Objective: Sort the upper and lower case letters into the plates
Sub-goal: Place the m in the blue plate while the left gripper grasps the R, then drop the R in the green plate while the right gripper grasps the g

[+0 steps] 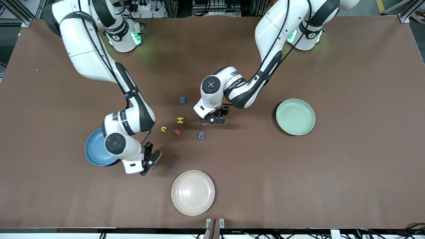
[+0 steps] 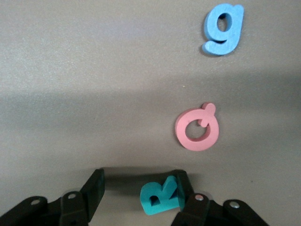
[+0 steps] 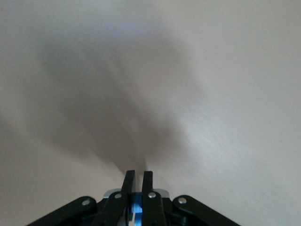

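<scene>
My left gripper (image 1: 212, 120) is low over the table among the letters, open (image 2: 138, 181). A teal R (image 2: 162, 197) lies between its jaws, touching one finger (image 2: 182, 184) and well apart from the other. Close by lie a pink Q (image 2: 197, 131) and a blue g (image 2: 223, 29) (image 1: 201, 135). A blue W (image 1: 182, 100), a yellow H (image 1: 180, 120), a yellow u (image 1: 163, 128) and a red w (image 1: 177, 132) lie toward the right arm's end. My right gripper (image 1: 152, 161) hangs beside the blue plate (image 1: 94, 149), shut (image 3: 138, 174) on a blue letter (image 3: 137, 209). The mint plate (image 1: 295, 117) holds nothing.
A cream-beige plate (image 1: 193, 192) sits near the table's front edge, nearer to the front camera than the letters. The right arm's wrist covers part of the blue plate. Bare brown table lies between the letters and the mint plate.
</scene>
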Controlling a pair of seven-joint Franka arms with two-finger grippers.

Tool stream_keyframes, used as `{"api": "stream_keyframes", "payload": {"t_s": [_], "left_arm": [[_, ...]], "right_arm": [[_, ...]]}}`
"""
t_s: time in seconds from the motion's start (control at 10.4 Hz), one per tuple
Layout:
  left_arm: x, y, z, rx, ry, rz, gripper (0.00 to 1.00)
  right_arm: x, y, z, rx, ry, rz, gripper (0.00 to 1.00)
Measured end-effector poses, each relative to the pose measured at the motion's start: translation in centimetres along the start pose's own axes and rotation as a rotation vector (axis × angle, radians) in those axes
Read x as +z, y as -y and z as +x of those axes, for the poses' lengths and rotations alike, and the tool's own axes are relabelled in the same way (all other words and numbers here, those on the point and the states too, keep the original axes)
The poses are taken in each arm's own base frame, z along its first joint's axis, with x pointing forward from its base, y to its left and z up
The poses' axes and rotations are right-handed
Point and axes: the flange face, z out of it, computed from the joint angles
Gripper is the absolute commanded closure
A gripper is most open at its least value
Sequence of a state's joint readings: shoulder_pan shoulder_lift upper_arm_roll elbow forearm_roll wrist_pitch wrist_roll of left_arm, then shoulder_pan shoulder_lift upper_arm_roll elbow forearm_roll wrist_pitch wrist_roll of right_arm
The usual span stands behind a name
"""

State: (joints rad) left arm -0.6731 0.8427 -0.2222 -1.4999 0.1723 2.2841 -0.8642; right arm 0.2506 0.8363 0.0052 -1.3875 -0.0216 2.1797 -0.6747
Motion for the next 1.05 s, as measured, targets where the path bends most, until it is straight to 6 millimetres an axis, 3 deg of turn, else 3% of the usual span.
{"api": "stream_keyframes", "payload": {"t_s": [0.29, 0.38, 0.57, 0.67, 0.77, 0.96, 1.05], "left_arm": [[0.1, -1.0, -1.3, -0.024, 0.052, -0.012, 0.29], [0.2, -1.2, -1.6, -0.022, 0.057, -0.009, 0.38], [0.2, -1.2, -1.7, -0.021, 0.06, -0.004, 0.43], [0.1, -1.1, -1.6, -0.017, 0.059, -0.004, 0.43], [0.0, -1.0, -1.3, -0.009, 0.056, -0.005, 0.43], [-0.3, -0.5, -0.5, -0.004, 0.048, -0.008, 0.43], [-0.3, -0.5, -0.4, -0.005, 0.047, -0.008, 0.43]], "right_arm": [[-4.5, -3.5, -2.7, 0.06, 0.031, 0.028, 1.0], [-5.8, -4.2, -3.6, 0.075, 0.046, 0.039, 1.0], [-6.7, -6.9, -7.6, 0.116, 0.088, 0.081, 0.99], [-6.3, -8.6, -10.0, 0.121, 0.096, 0.098, 0.35], [-5.6, -10.3, -12.5, 0.128, 0.101, 0.114, 0.0], [-4.8, -12.0, -15.4, 0.147, 0.102, 0.129, 0.0], [-4.8, -11.9, -15.2, 0.145, 0.099, 0.129, 0.0]]}}
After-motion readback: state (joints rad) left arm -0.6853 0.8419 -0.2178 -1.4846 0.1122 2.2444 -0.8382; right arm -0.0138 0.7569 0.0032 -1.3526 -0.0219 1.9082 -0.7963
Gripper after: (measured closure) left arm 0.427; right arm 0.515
